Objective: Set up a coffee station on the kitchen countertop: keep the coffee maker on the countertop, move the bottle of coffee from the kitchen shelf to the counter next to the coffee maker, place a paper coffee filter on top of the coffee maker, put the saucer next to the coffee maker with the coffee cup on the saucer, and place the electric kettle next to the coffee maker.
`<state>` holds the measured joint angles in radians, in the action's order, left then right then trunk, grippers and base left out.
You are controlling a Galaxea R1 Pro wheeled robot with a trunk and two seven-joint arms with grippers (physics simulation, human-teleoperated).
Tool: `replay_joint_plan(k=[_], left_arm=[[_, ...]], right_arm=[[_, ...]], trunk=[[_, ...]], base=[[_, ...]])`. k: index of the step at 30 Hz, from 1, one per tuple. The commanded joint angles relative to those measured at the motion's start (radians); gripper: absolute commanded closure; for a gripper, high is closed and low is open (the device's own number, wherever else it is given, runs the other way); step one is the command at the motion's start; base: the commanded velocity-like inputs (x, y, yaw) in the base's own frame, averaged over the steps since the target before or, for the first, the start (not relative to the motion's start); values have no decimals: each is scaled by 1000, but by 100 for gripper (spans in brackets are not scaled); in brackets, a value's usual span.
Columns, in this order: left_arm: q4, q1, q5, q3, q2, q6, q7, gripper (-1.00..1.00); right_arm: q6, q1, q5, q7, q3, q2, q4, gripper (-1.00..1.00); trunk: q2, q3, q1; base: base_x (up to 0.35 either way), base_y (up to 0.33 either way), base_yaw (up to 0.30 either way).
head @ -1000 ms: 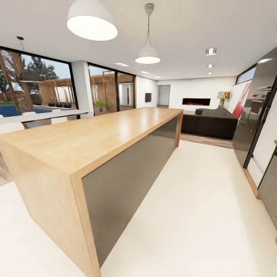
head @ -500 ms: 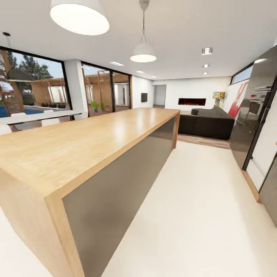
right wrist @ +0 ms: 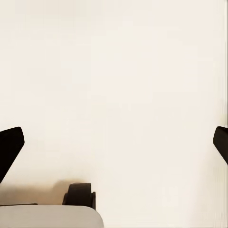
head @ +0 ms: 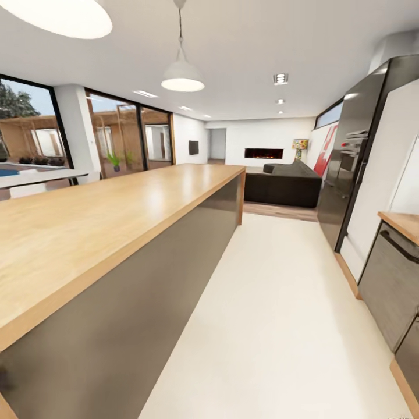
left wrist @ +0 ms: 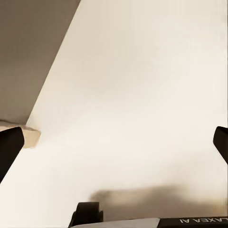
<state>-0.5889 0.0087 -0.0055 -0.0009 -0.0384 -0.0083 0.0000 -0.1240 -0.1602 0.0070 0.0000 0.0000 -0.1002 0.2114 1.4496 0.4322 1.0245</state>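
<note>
Pale cream floor runs down the middle of an open kitchen in the head view. At the left, a long orange-wood island counter with a dark grey side panel is cut off by the near edge, its top bare. Beyond it stand tall glass doors, a white round pendant lamp, a black sofa and a lit wall fireplace. At the right, a tall glossy black oven cabinet stands, then a corner of the pale wood countertop over a steel-fronted drawer, mostly out of frame.

Left wrist view: the left gripper has its dark fingertips wide apart over the floor, holding nothing; mirrored lettering "AXEA AI" shows on the base. Right wrist view: the right gripper likewise is spread and empty above the floor.
</note>
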Motion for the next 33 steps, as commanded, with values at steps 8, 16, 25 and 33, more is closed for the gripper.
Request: replay_joint_plan(k=[8,16,25,33], left_arm=[[-2,1,-1,0,0,-1,0,-100],[-2,1,-1,1,0,-1,0,-100],[-2,1,-1,2,0,-1,0,-100],[-2,1,-1,2,0,-1,0,-100]], right_arm=[[-3,-1,1,0,0,0,-1,-100],[-3,-1,1,0,0,0,-1,-100],[-4,-1,1,-1,0,0,-1,-100],[-4,-1,1,-1,0,0,-1,-100]], trunk=[[0,1,1],[0,1,1],[0,1,1],[0,1,1]], base=[[277,-184,-254],[286,-149,-254],[315,-21,-191],[325,-1,-20]])
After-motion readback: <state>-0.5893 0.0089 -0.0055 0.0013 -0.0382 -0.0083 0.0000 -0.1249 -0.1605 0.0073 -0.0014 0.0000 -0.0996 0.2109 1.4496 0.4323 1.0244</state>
